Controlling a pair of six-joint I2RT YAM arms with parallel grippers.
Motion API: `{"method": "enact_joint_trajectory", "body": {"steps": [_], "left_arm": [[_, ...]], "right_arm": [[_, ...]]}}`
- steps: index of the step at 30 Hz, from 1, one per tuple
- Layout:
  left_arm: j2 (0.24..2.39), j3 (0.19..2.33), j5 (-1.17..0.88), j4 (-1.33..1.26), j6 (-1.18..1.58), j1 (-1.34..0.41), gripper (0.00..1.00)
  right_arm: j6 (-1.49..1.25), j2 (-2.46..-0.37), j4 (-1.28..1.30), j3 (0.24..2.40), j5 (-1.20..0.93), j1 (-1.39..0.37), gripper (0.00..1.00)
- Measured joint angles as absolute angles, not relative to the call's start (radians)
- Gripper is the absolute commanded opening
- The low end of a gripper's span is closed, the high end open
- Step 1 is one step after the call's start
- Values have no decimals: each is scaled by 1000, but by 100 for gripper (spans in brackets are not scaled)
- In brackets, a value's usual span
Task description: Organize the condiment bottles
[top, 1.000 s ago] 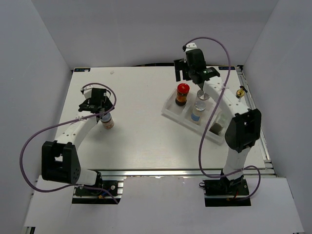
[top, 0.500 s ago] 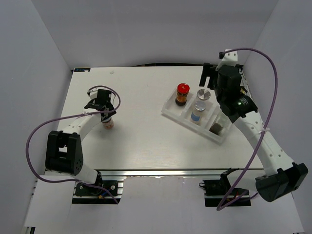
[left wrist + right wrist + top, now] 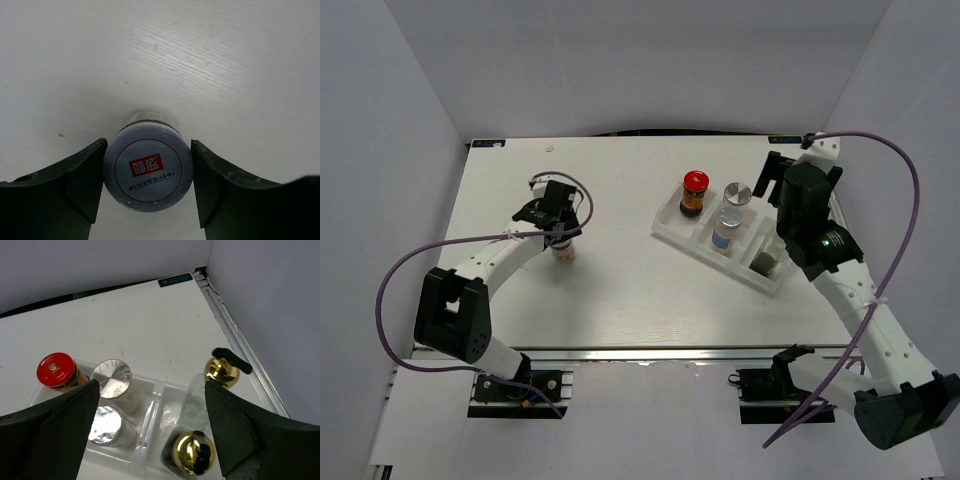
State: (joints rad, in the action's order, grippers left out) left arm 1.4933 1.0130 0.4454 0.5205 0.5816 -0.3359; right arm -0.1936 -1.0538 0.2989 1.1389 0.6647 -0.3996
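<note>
Counting the condiment bottles on the table (image 3: 620,290): what is the total, by kind? (Checker)

Six. Gold pourer tops, two; silver lids, two; red lid, one; pale lid, one. (Clerk)

Entry for the pale-lidded one? (Checker)

Small jar (image 3: 148,172): clear glass, round pale lid printed with a red label inside a thin red ring. Upright over the left half of the table, well apart from the tray (image 3: 668,233). Left claw (image 3: 148,176) clamped on it, one finger touching each side of the lid. (Clerk)

And the tray? (Checker)

One, white, three compartments. Red-lidded jar (image 3: 56,370), dark contents, in one end compartment. Silver-lidded bottles (image 3: 114,378), both clear, one behind the other in the middle compartment. Dark bottle (image 3: 192,452) with gold top in the other end compartment. (Clerk)

The second gold top? (Checker)

Clear bottle (image 3: 220,372), gold pourer with a black lever, just beyond the dark one, near the table's right edge. Whether its base stands inside the tray or on the table beside it, I cannot tell. (Clerk)

The other arm? (Checker)

Right claw (image 3: 150,385): jaws spread wide, holding nothing, hanging near the tray's right end. (Clerk)
</note>
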Motion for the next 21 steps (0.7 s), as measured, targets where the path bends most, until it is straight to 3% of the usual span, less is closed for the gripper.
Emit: {"method": "enact_joint_trajectory", "body": {"steps": [8,21], "left_arm": [[1580,1341,348,468,500,-517,0],[2000,1831,211,476,361,-722,0]], "right_arm": [[-226,-896,307,1076,734,-345,90],[-227,-794,295,1048,765,-342,89]]}}
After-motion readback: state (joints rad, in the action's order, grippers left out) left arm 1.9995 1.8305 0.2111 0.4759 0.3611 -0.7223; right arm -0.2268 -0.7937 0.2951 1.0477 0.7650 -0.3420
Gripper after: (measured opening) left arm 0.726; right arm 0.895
